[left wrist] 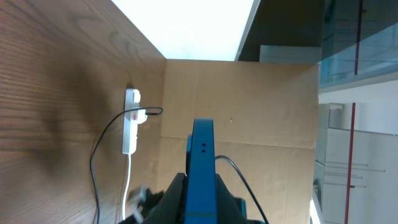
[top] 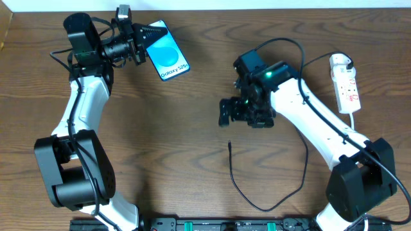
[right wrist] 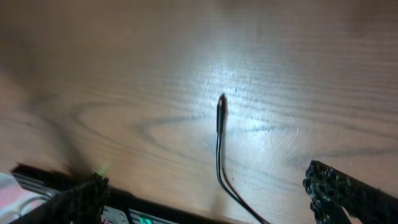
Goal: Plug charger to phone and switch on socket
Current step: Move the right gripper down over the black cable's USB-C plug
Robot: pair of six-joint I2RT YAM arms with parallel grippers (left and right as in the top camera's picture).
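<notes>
1. Left end effector (top: 142, 45): at the far left of the worktop (top: 192, 167), clamped narrowly on one short end of the phone (top: 166, 59). In the left wrist view, the end effector (left wrist: 202, 208) grips the phone (left wrist: 202, 162), which is seen edge-on as a blue slab.
2. Phone: far-left area and just right of the left end effector. It lies at a slant with its blue screen facing up and its free end pointing toward the centre. In the left wrist view it appears apart from the wood surface.
3. Right end effector (top: 226, 112): near the centre, with its jaws spread wide and nothing between them. It hangs over bare wood, just beyond the plug tip (top: 230, 145). In the right wrist view, the end effector (right wrist: 205, 177) has one finger at each lower corner, and the plug tip (right wrist: 221, 112) lies on the lit wood between and ahead of them, untouched.
4. Charger (top: 232, 176): a thin black cable lying on the worktop. It runs from the plug tip toward the near edge and then loops rightward. Well apart from the phone.
5. Power strip (top: 349, 86): at the far right edge, lying lengthwise, with red switch marks. A white adapter (top: 339, 62) sits at its far end with a black lead leaving it. The left wrist view shows the power strip (left wrist: 130, 121) in the distance.
6. White cord (top: 355, 122): thick, leaving the near end of the power strip.
</notes>
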